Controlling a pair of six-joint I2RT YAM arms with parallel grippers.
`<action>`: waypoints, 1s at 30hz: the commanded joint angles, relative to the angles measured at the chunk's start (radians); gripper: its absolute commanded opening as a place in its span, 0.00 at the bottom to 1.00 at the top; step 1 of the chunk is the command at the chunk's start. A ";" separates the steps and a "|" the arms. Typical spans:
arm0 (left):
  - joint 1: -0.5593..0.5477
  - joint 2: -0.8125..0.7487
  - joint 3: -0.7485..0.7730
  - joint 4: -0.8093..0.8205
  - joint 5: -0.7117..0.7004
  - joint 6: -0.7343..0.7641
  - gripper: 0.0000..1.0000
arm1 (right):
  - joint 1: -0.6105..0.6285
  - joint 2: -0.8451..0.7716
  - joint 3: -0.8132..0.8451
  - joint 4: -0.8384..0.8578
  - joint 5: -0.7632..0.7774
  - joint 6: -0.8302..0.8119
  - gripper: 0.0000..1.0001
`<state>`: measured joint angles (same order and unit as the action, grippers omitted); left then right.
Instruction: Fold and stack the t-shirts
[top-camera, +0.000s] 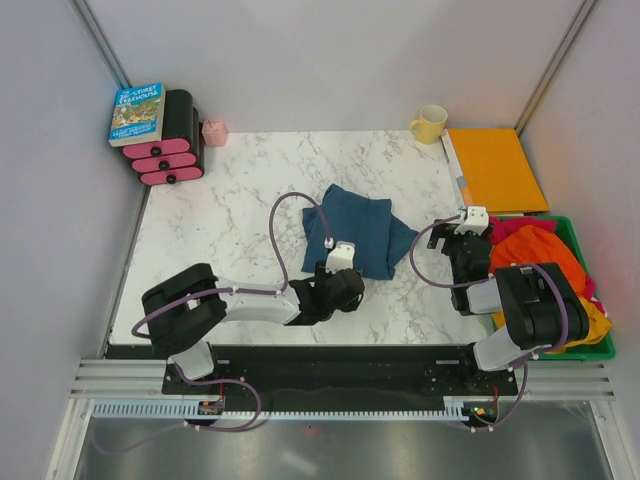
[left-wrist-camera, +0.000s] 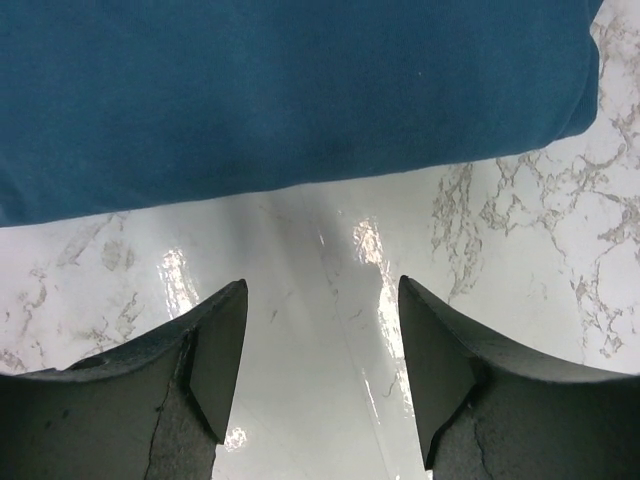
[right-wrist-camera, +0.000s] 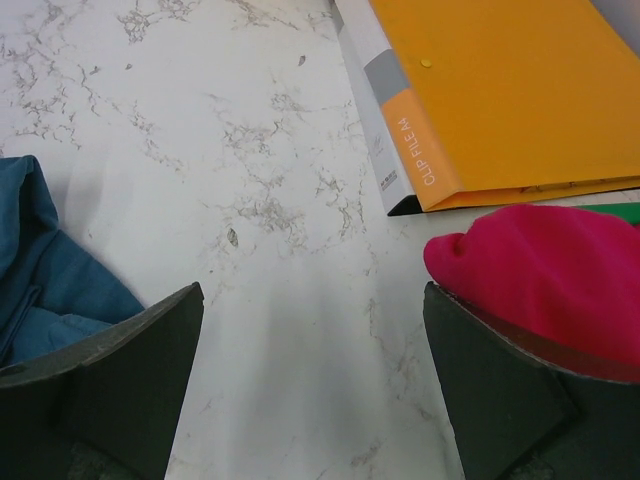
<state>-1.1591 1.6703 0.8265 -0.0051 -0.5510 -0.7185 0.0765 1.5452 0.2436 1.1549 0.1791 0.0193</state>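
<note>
While the marble table is filling the scene, a green bin is sitting at its right edge, holding a heap of unfolded shirts: an orange t-shirt uppermost and a pink t-shirt spilling over the far corner. A folded blue t-shirt is lying at the table's centre. An orange folder, reading "CLIP FILE A4" on its spine, is lying behind the bin. The left gripper is hovering just short of the blue t-shirt's edge, jaws parted and gripping nothing. The right gripper is gaping wide and carrying nothing, between the blue and pink t-shirts. A yellow mug is standing at the rear.
</note>
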 joint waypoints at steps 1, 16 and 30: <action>-0.008 -0.056 0.023 0.011 -0.095 -0.018 0.69 | -0.001 -0.014 0.005 0.023 -0.027 0.021 0.98; 0.074 0.002 0.226 -0.118 -0.150 0.105 0.70 | -0.001 -0.013 0.006 0.020 -0.027 0.021 0.98; 0.292 0.241 0.454 -0.078 -0.076 0.189 0.69 | 0.055 -0.149 0.213 -0.440 -0.084 -0.038 0.98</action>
<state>-0.8871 1.8633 1.1900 -0.1127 -0.6258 -0.6056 0.0937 1.4982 0.2588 1.0401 0.1017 -0.0063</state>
